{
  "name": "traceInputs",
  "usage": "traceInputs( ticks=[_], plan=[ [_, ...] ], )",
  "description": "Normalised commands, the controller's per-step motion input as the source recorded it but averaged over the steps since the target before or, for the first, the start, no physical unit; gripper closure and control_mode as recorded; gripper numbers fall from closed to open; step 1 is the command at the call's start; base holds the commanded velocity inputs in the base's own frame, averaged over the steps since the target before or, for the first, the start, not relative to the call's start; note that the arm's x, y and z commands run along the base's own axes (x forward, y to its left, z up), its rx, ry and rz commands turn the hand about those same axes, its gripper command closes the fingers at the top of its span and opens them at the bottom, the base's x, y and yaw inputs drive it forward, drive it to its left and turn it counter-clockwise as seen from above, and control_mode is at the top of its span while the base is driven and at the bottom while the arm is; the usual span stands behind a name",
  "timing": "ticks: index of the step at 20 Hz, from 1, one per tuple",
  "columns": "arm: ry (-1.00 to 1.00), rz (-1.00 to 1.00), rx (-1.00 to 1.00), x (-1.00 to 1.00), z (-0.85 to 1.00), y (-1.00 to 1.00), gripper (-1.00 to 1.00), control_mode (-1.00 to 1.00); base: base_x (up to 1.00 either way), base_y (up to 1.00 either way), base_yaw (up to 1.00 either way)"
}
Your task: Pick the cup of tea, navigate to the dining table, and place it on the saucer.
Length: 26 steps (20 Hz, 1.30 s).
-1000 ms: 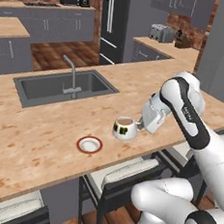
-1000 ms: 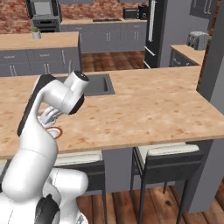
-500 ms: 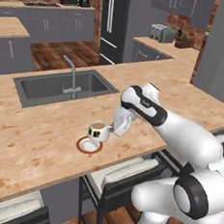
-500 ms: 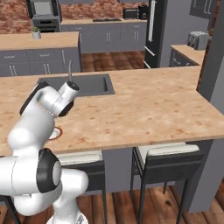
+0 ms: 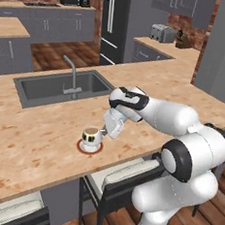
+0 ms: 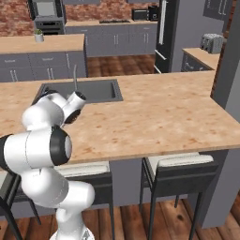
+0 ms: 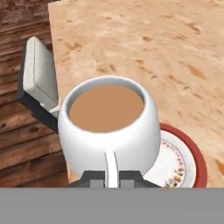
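Gripper clenched on handle of cup, cup upright, directly ahead of fingers, over saucer near table front edge; contact unclear; release likely next.

— How was the light? 
— Even and bright, no single source to pick out. The dining table was evenly lit, with faint soft shadows under the cup of tea and the arm.
— Any glare or blur?
— No glare. The base views looked soft and coarse; in the hand view the saucer rim was slightly fuzzy. No edge distortion.
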Motion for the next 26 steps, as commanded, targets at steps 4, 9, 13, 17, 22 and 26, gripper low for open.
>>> traceInputs(
  ticks=[4, 9, 13, 17, 22, 26],
  plan=[
    [0.00, 0.12, 0.00, 0.52, -0.15, 0.02, 1.00, -1.00, 0.00, 0.00, 0.00],
    [0.00, 0.09, 0.00, 0.35, -0.06, -0.01, 1.00, -1.00, 0.00, 0.00, 0.00],
    [0.00, 0.06, 0.00, 0.02, -0.26, 0.14, 1.00, -1.00, 0.00, 0.00, 0.00],
    [0.00, 0.02, 0.00, 0.02, -0.33, 0.05, 1.00, -1.00, 0.00, 0.00, 0.00],
    [0.00, 0.01, 0.00, 0.00, -0.35, 0.06, 1.00, -1.00, 0.00, 0.00, 0.00],
    [0.00, 0.00, 0.00, 0.14, -0.28, 0.00, 1.00, -1.00, 0.00, 0.00, 0.00]
  ],
)
